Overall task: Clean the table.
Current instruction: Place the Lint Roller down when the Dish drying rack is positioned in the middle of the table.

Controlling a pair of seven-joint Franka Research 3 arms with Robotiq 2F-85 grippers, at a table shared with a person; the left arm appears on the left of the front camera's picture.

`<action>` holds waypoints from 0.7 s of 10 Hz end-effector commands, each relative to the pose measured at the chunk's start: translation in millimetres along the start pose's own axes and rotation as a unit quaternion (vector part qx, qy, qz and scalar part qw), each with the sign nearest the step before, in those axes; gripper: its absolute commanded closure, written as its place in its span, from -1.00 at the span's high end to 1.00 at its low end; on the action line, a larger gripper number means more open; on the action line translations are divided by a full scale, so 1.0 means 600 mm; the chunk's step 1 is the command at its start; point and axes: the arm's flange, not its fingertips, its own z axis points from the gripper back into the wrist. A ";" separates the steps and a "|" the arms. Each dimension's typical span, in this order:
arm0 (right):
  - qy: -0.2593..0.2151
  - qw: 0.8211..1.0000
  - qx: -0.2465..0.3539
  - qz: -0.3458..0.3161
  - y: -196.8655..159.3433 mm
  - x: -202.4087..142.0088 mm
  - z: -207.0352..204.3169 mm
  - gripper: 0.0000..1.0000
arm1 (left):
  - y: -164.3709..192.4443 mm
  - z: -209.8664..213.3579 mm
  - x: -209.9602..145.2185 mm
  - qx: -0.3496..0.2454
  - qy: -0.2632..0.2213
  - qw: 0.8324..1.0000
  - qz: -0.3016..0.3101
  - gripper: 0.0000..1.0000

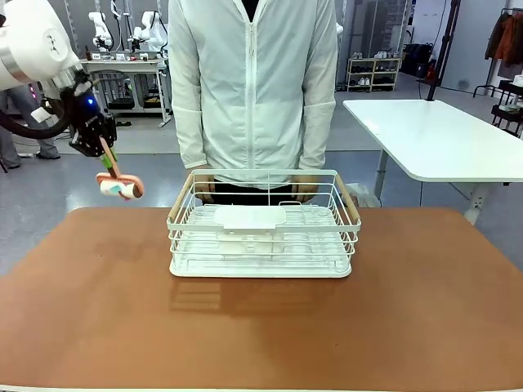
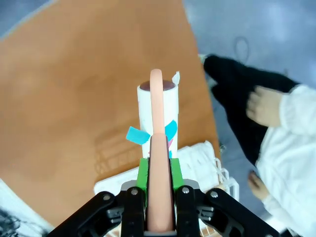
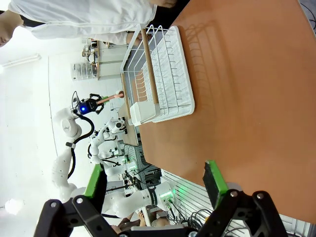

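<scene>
The left gripper point(image 1: 105, 149) hangs in the air above the table's point(image 1: 261, 327) far left corner, its fingers clamped on the pinkish handle of a lint roller point(image 1: 119, 186). From the front the roller hangs down and to the right of the gripper, its white roll with pink and blue marks clear of the tabletop. In the left wrist view the left gripper point(image 2: 159, 170) has its green pads point(image 2: 143, 174) pressed on either side of the handle, and the roller point(image 2: 157, 111) points away along the fingers, with a loose blue tab at its side and the reddish-brown table point(image 2: 74, 89) below it. A white wire basket point(image 1: 263, 224) stands on the table at the middle of its far half, with a white tray part lying inside it. A person in a white jacket point(image 1: 253, 82) stands right behind the basket at the far edge, with both hands low near its back rim; in the left wrist view one hand point(image 2: 264, 106) shows beside dark trousers. The right gripper point(image 3: 155, 185) is held with its fingers well apart and nothing between them, above the table point(image 3: 247, 98) on the robot's right side; from there the basket point(image 3: 160, 74) stands farther off and the left arm with the roller point(image 3: 111, 98) shows beyond it. A white-topped table point(image 1: 433, 135) stands behind, to the right.
</scene>
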 end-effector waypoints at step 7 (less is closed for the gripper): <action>-0.005 1.000 0.009 0.007 0.003 -0.004 -0.001 1.00 | 0.011 -0.091 -0.006 -0.028 0.047 0.991 0.125 -0.59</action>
